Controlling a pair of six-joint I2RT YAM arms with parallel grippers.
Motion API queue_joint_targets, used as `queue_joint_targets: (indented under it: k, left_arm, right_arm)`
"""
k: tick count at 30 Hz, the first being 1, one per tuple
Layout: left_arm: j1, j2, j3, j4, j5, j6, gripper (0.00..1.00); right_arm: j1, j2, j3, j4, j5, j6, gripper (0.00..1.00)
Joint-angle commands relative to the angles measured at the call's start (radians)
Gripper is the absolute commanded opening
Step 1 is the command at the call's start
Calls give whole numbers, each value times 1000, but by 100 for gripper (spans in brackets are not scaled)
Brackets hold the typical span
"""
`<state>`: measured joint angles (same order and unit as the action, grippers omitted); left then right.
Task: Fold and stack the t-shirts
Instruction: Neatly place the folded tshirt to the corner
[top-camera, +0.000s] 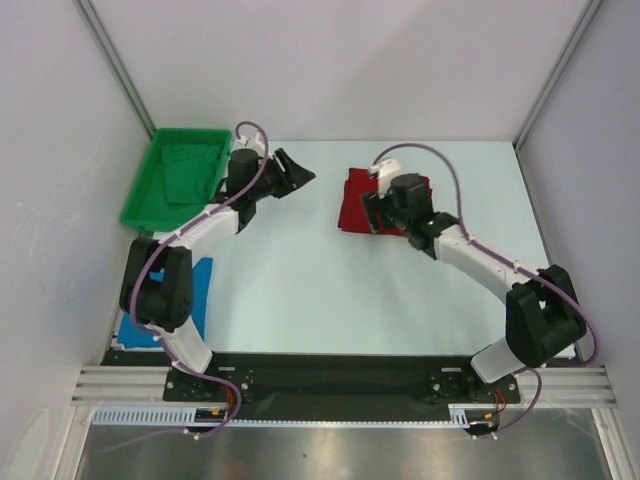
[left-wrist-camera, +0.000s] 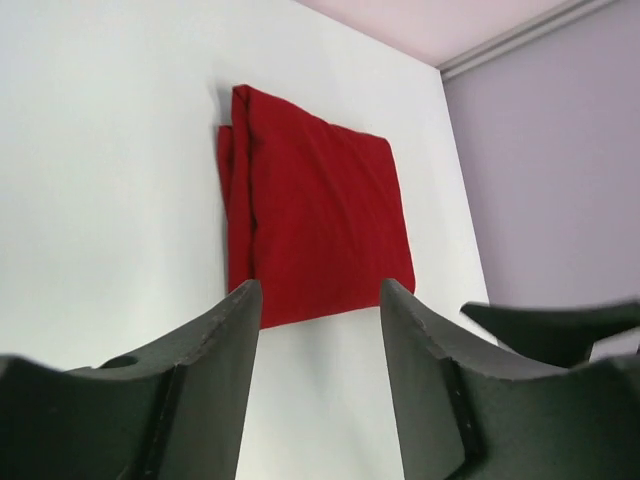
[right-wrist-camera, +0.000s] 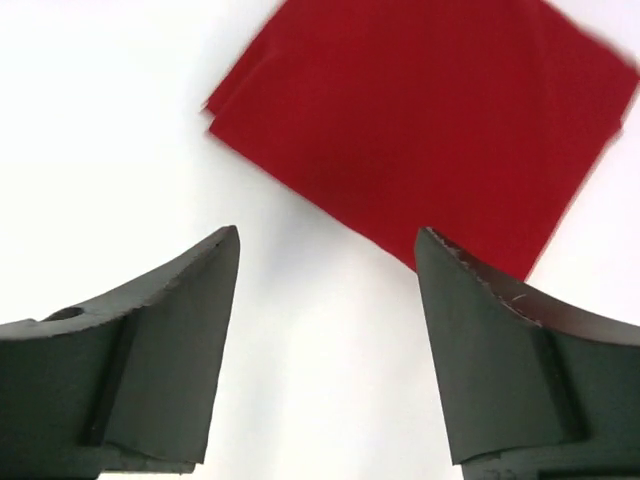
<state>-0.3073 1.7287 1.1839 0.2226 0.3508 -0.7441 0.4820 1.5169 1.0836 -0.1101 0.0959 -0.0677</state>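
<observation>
The deep red t-shirt (top-camera: 355, 195) lies folded into a flat square at the back middle of the white table. It also shows in the middle of the left wrist view (left-wrist-camera: 315, 225) and at the top of the right wrist view (right-wrist-camera: 440, 110). My left gripper (top-camera: 303, 174) hovers to the shirt's left, facing it, open with nothing between the jaws (left-wrist-camera: 320, 295). My right gripper (top-camera: 372, 210) hangs over the shirt's near edge, open and holding nothing (right-wrist-camera: 328, 245). The bright blue t-shirt (top-camera: 197, 285) lies at the near left, mostly hidden behind the left arm.
A green tray (top-camera: 140, 195) with green cloth in it stands at the back left, beside the left arm's elbow. Grey walls close in the table on both sides. One finger of the right gripper (left-wrist-camera: 560, 325) shows at the right of the left wrist view.
</observation>
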Motion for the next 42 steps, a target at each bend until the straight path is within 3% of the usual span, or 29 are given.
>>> queue_joint_targets:
  k: [1,2,3,5,7,15,26,30,33,41,42]
  left_arm:
    - [16,-67,-27,-20,-24,-47,57]
    - [33,-75,-27,-44,-24,-54,57]
    - [40,-89,-42,-49,-30,-69,57]
    - [77,-121,-69,-72,-41,-93,57]
    - [111,-136,-78,-92,-42,-113,57]
    - [169,-202,-107,-128,-10,-101,58]
    - [200,-118,-78,-146,42,-133,58]
    - [200,-92,-60,-152,65,-144,59]
    - [200,-81,-58,-141,82,-141,59]
    - [169,61,-27,35,221,-193,60]
    - [154,103,-26,106,234,-208,60]
  right_arm:
    - [166,9,-103,99,185,-416,78]
    - [208,22,-131,195,206,-514,85]
    - [277,38,-187,245,275,-719,89]
    - [306,115,-199,373,323,-849,94]
    - [308,178,-112,305,314,-847,91]
    - [305,446,71,296,366,-914,79]
    - [241,600,236,201,341,-940,62]
    - [231,620,257,173,301,-937,53]
    - [228,621,269,155,277,-923,39]
    - [218,539,279,115,223,-854,1]
    - [216,517,276,115,219,-848,0]
